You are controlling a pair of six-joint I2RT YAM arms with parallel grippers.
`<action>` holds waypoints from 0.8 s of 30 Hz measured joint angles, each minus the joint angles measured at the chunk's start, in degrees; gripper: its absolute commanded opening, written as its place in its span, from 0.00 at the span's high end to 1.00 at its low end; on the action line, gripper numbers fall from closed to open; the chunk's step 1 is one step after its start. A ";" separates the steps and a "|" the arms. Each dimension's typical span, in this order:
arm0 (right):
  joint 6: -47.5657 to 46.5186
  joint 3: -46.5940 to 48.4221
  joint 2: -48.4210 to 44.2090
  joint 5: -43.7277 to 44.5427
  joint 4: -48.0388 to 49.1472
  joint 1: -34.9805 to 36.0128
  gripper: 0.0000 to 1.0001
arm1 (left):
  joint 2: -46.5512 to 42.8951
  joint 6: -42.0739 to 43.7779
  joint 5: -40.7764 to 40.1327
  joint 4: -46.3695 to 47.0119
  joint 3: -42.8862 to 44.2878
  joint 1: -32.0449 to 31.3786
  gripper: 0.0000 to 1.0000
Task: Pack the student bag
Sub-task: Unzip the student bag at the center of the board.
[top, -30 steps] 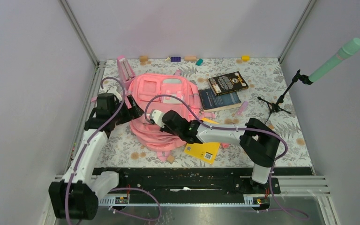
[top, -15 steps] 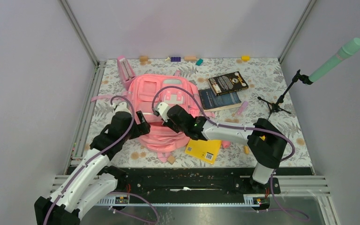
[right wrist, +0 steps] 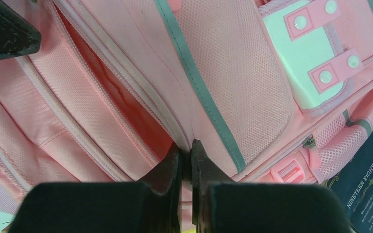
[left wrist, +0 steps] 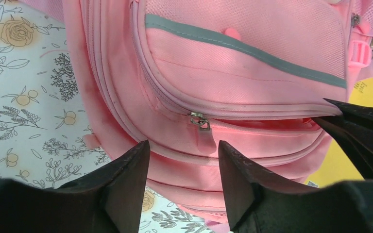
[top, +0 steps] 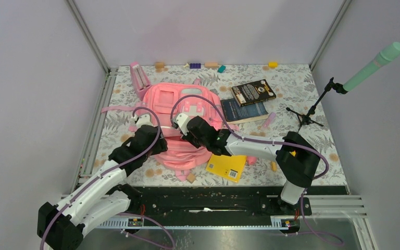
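Top view: left arm (top: 115, 165) and right arm (top: 252, 147) cover the near half of the large soft pink fabric backpack (top: 161, 101); flat yellow book (top: 224, 169) lies partly under the right arm. Small coloured blocks (top: 195, 65) at the far edge: too small to identify. Open pocket (right wrist: 119, 92) interior shadowed, contents indeterminate.

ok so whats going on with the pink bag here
Two robot arms are working on the student bag, which lies on the table. The right gripper is shut on the fabric edge of a front pocket's opening. The left gripper is open, the zipper pull in line between its jaws, not gripped. A black book, a blue book and a yellow booklet lie beside the bag, unpacked.
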 measured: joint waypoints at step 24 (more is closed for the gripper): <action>0.92 -0.17 0.00 -0.87 0.02 -0.63 1.00 | -2.21 1.73 -1.51 8.22 -1.44 -2.08 0.53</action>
